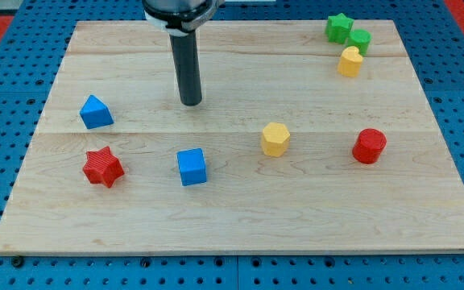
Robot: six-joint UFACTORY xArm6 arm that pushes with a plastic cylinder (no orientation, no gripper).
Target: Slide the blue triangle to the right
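Rod upright, my tip (191, 103) right of blue triangle (95, 112); no jaws visible.

Dark rod upright, my tip (191, 103) down

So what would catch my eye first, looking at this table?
Probably the dark rod coming down from the view's top, my tip resting on the pale wooden board and touching no block. Then the bright blocks: the blue triangle to the tip's left, with a red star below it, and a green and yellow cluster in the view's top right corner.
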